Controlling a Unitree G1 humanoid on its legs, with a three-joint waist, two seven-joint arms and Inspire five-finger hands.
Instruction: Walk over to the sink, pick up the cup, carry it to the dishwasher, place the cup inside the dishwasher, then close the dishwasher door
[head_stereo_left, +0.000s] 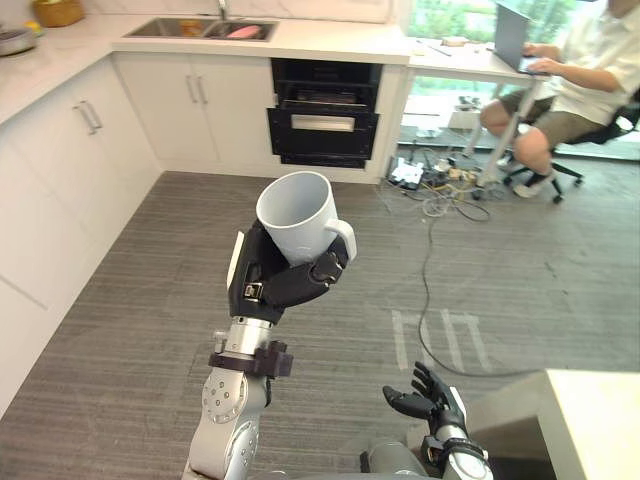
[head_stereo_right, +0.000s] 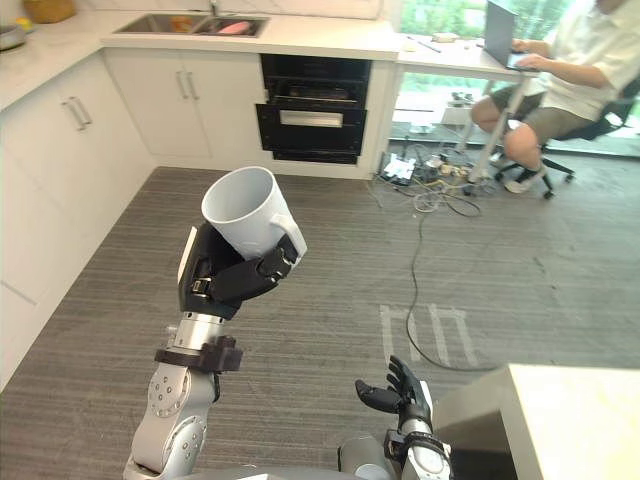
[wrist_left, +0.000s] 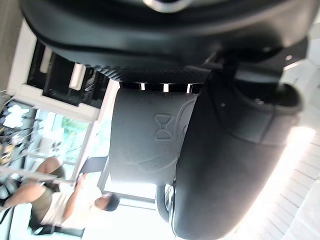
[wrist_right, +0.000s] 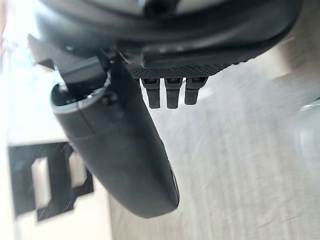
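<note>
The dark left hand (head_stereo_left: 272, 283) curls its fingers round a white ceramic mug (head_stereo_left: 297, 215), mid-view. At five o'clock the right hand (head_stereo_left: 430, 398) hangs loosely spread, empty.

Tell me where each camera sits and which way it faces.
Left eye view: on the head, looking down and forward over the floor to the dishwasher; left hand grips the cup, right hand low, open.
Right eye view: beside it, same scene, same hands.
Left wrist view: left wrist, facing dishwasher and a seated person past its own hand.
Right wrist view: right wrist, facing the floor past its own hand.
Shared: eye views and left wrist view show dishwasher and person.
</note>
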